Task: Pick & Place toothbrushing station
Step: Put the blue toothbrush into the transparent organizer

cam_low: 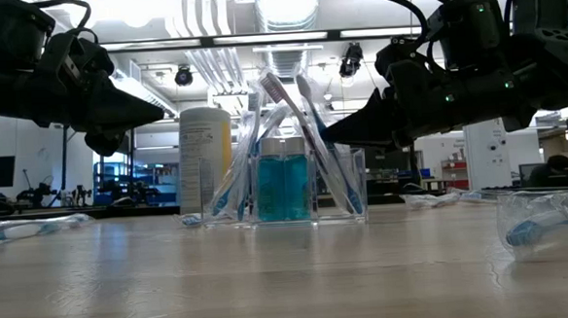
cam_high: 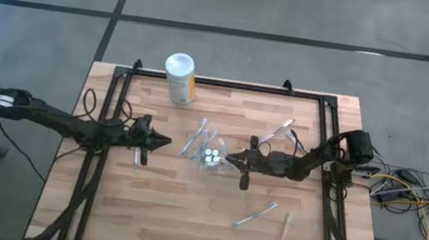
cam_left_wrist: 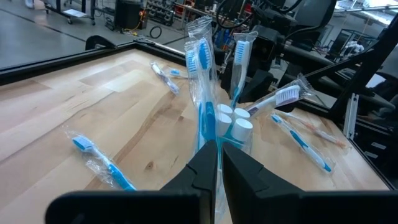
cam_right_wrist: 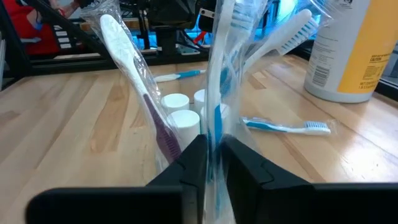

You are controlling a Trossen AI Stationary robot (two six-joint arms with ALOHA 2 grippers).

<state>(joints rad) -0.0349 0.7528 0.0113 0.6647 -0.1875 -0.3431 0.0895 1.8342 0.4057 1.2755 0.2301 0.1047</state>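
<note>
Seen from above, the clear cup at the centre of the frame is little more than a glint around white caps, its brushes too small to count. In the right wrist view, the right gripper at lower centre has a wrapped toothbrush between its fingers; the brush head is cut off by the top edge, and whether the fingers press the wrapper cannot be told. The canister at upper right is cropped by the top and right edges. In the low view, a wrapped brush at lower right runs off the right edge, blurred.
</note>
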